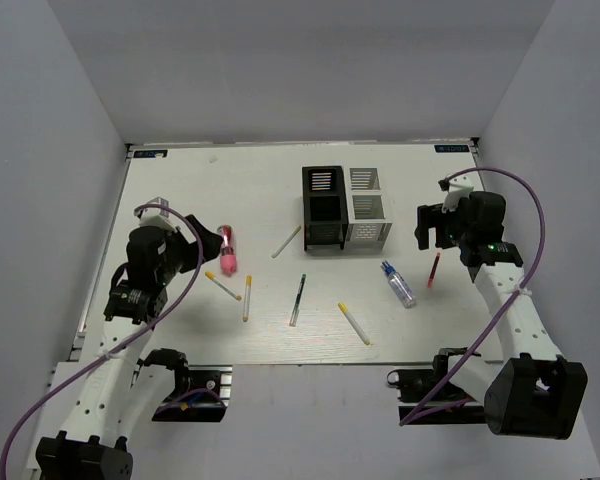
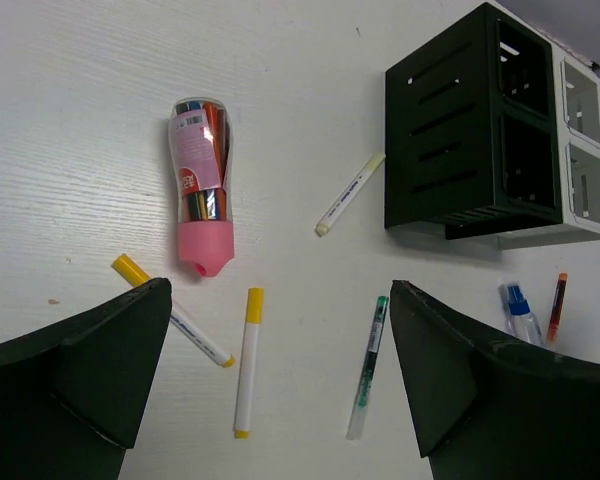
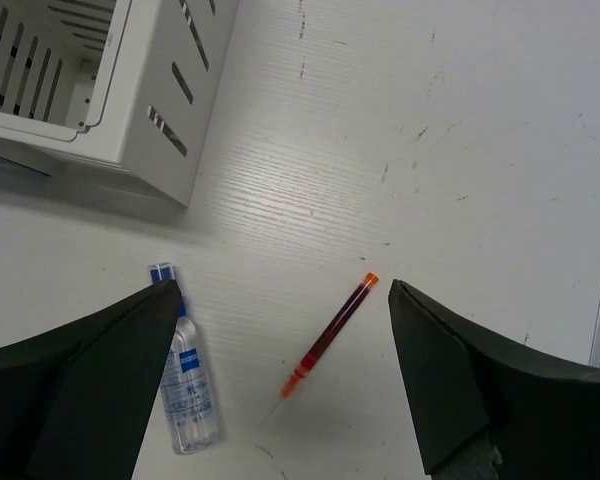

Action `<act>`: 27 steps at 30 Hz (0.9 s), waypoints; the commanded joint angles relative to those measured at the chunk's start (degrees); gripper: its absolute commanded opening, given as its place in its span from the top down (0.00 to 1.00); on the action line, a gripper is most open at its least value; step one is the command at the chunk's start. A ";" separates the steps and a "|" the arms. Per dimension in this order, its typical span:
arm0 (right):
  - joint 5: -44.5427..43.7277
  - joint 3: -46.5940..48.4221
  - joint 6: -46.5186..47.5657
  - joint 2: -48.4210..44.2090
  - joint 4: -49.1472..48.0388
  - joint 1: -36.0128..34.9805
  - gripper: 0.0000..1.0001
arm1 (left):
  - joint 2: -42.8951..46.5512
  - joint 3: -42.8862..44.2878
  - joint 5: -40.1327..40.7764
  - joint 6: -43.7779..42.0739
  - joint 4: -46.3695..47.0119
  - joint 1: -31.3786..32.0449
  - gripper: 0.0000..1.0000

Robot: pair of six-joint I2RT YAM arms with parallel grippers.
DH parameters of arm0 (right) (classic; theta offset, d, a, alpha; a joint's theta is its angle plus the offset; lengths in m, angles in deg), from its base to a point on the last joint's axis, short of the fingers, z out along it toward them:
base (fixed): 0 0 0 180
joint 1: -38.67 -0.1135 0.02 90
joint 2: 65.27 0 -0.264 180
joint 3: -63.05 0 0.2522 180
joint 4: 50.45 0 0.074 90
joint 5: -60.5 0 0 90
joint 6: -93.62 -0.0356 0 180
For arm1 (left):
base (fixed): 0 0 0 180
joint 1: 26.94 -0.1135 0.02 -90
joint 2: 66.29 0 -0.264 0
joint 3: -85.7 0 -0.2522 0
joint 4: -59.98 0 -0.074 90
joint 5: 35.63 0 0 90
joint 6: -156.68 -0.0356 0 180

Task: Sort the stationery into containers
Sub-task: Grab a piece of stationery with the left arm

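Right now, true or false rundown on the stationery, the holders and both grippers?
1. The red pen lies on the table beside the clear blue-capped bottle, not touching it. True.
2. The left gripper holds the pink tube. False: it is open and empty, and the tube lies on the table.
3. The black holder and the white holder stand side by side. True.
4. A pen stands in the white holder. False: no pen shows in it.
5. The right gripper is shut on the red pen. False: it is open above the pen.
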 commanded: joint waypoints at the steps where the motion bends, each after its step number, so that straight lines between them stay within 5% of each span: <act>1: 0.43 -0.16 -0.13 -0.17 1.02 -0.27 0.10 | -0.03 0.96 -1.31 0.48 -1.24 -0.06 0.00; 9: 10.10 3.62 14.72 -0.08 10.77 -0.09 0.10 | -2.31 -0.17 -1.93 -0.57 -1.77 -0.06 0.00; 12: 8.27 4.50 16.48 0.53 12.97 -0.09 0.10 | -3.63 -0.18 -2.45 -0.57 -0.64 -0.06 0.12; 19: 9.92 6.53 19.92 2.21 17.99 -0.09 0.11 | -11.53 0.34 -4.83 -0.57 2.09 -0.06 0.63; 20: 11.32 6.00 19.83 1.86 17.99 -0.09 0.43 | -12.94 1.13 -4.83 -0.57 2.10 -0.06 0.68; 22: 12.56 4.43 18.60 1.07 17.20 -0.09 0.77 | -18.01 2.28 -3.43 -1.18 1.49 -0.06 0.64; 23: 12.91 3.98 18.16 0.97 16.76 -0.09 0.84 | -19.88 3.94 -2.64 -1.19 1.48 -0.06 0.42; 27: 12.30 2.57 17.19 1.15 15.70 -0.09 0.47 | -28.84 8.86 -0.17 -1.71 0.16 0.47 0.25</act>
